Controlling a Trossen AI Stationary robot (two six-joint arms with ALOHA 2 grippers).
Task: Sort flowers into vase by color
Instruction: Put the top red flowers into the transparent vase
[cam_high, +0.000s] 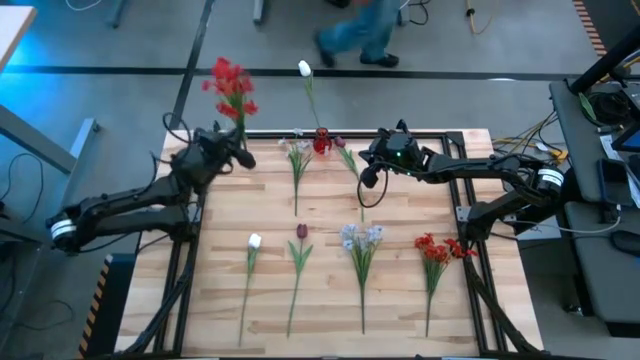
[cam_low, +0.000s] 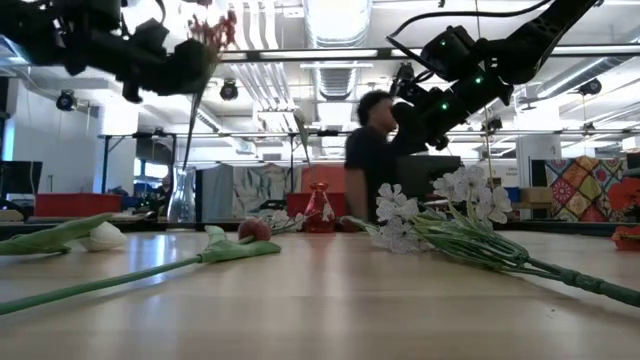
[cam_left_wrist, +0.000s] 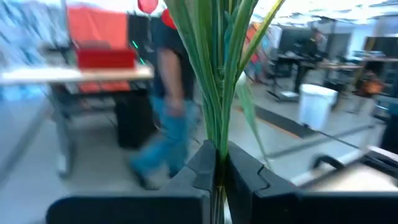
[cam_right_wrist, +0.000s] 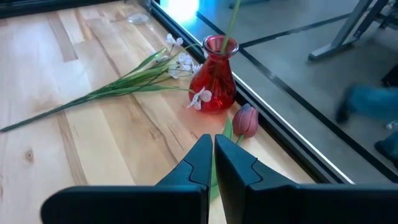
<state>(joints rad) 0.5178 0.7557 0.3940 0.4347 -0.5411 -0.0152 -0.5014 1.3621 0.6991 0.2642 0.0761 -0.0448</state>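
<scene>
My left gripper (cam_high: 240, 142) is up at the table's far left, shut on a red flower (cam_high: 232, 85) that stands upright. Its stem runs down toward a clear glass vase (cam_low: 182, 197); whether it reaches inside, I cannot tell. A red vase (cam_right_wrist: 213, 84) at the far edge holds a white bud (cam_high: 304, 68) by its stem. My right gripper (cam_right_wrist: 213, 149) hovers shut just right of that vase and touches nothing. A white spray (cam_right_wrist: 177, 62) and a dark tulip (cam_right_wrist: 245, 119) lie beside the red vase. A white bud (cam_high: 254, 241), a tulip (cam_high: 301, 232), a pale-blue spray (cam_high: 362, 237) and a red cluster (cam_high: 440, 248) lie in the near row. My left gripper pinches the red flower's green stem and leaves (cam_left_wrist: 217, 134) between its two fingers, well below the red head. The fingers point level and lie across the upright stem. The flower is lifted clear of the table, head above the gripper; the stem carries on below the fingers.
A person (cam_high: 360, 35) walks past beyond the table's far edge. A black frame rail (cam_right_wrist: 273, 134) runs along that edge behind the red vase. Bare wood (cam_high: 330, 310) lies between the stems of the near row.
</scene>
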